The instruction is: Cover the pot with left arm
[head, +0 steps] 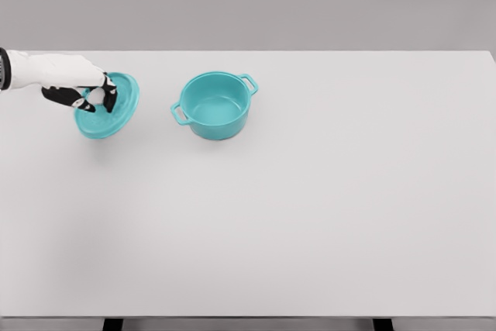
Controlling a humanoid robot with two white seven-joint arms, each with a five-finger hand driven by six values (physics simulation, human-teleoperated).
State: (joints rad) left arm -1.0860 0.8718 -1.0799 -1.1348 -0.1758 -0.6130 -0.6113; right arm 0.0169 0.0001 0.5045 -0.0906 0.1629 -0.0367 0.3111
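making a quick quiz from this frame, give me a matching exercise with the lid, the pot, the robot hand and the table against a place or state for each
Column one:
1. lid
2. pot
3. left robot hand
4. table

Column two:
A. white, bare across the right half
B. open on top, nothing inside, a handle on each side
C. tilted, held at the left of the pot
D. comes in from the left edge, fingers closed on the knob

Pairs: 1-C, 2-B, 3-D, 4-A
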